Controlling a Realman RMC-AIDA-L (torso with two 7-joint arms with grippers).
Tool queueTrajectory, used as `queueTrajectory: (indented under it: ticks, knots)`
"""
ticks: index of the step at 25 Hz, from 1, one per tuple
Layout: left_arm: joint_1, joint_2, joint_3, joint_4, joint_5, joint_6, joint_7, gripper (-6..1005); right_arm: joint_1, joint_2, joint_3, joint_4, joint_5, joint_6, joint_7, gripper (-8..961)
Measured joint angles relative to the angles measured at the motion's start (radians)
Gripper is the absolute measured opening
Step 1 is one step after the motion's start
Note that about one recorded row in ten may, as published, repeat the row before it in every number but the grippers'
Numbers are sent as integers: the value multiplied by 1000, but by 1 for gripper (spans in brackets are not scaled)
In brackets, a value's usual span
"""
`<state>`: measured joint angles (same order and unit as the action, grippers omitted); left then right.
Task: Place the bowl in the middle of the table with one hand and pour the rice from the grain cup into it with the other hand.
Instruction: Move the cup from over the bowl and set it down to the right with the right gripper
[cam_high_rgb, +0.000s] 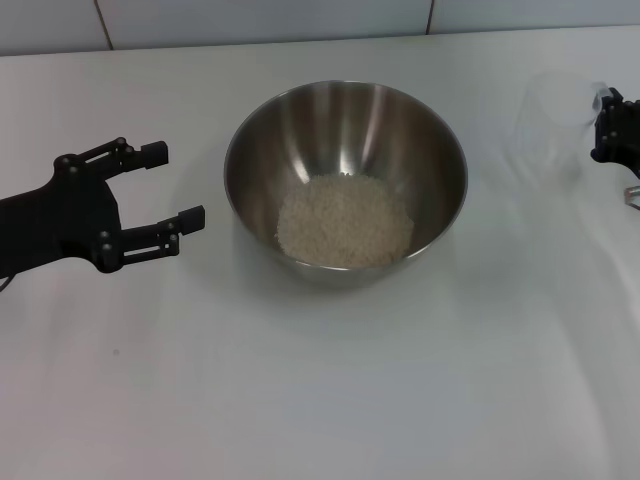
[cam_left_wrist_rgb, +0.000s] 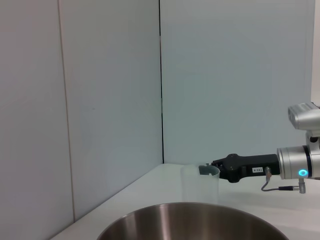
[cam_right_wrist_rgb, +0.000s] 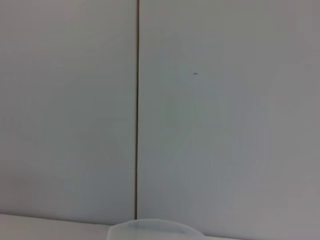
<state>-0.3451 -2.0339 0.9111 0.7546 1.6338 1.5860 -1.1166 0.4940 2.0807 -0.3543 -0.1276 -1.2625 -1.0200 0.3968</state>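
Note:
The steel bowl (cam_high_rgb: 240, 150) stands at the middle of the white table (cam_high_rgb: 320, 400) with a heap of rice (cam_high_rgb: 345, 220) in its bottom. My left gripper (cam_high_rgb: 178, 184) is open and empty, just left of the bowl and apart from it. The clear grain cup (cam_high_rgb: 550, 125) stands upright and looks empty at the far right. My right gripper (cam_high_rgb: 605, 125) is at the cup's right side near its rim. The left wrist view shows the bowl's rim (cam_left_wrist_rgb: 190, 222), the cup (cam_left_wrist_rgb: 200, 182) and the right gripper (cam_left_wrist_rgb: 210, 170) behind it. The right wrist view shows only the cup's rim (cam_right_wrist_rgb: 155, 230).
A pale panelled wall (cam_left_wrist_rgb: 100, 100) runs along the table's far edge. A bare stretch of tabletop lies in front of the bowl.

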Motion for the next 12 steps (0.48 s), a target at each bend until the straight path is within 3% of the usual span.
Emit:
queueTrajectory:
  ticks: [12]
  knots:
    - [0,0,0,0,0,0,0,838,-1,1,0,1,0,-6,-13,19]
